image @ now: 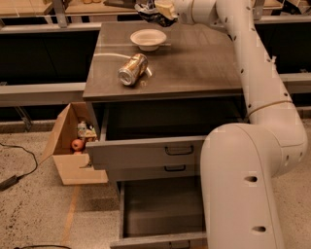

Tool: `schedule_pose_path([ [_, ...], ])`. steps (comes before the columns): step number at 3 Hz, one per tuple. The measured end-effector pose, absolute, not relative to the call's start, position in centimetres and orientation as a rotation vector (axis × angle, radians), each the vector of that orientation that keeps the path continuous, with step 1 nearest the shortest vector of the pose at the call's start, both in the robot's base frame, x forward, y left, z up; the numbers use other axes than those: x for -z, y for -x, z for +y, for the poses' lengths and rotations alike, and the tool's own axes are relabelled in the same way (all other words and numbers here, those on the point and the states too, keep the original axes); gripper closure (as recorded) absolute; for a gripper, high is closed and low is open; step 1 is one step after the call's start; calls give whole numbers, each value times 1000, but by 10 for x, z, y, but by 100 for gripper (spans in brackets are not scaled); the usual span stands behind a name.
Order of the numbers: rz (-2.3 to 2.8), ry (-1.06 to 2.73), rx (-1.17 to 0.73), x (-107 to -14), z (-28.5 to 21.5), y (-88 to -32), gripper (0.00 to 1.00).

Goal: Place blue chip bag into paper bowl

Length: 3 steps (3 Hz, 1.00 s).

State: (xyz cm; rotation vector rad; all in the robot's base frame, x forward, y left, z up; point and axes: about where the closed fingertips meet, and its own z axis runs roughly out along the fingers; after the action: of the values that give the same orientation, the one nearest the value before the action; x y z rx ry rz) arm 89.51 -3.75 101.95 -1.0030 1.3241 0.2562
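Note:
The paper bowl [148, 38] is off-white, round and shallow, and stands empty near the back of the grey cabinet top [204, 58]. My gripper [158, 10] hangs above and just behind the bowl, at the top edge of the camera view. It is shut on the blue chip bag [149, 10], a crumpled dark blue foil bag with white patches that sticks out to the left of the gripper. The bag is in the air, not touching the bowl.
A gold-brown drink can [132, 69] lies on its side in front of the bowl. Two cabinet drawers [150, 153] stand pulled open below. A cardboard box [73, 146] with small items sits on the floor at the left. A black cable [19, 165] lies on the floor.

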Motion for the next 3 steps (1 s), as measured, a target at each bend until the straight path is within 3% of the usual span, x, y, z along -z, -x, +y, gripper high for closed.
schedule_pose_path([
  [2, 1320, 1031, -237, -999, 1, -918, 100],
  [3, 1362, 1030, -214, -981, 10, -932, 83],
])
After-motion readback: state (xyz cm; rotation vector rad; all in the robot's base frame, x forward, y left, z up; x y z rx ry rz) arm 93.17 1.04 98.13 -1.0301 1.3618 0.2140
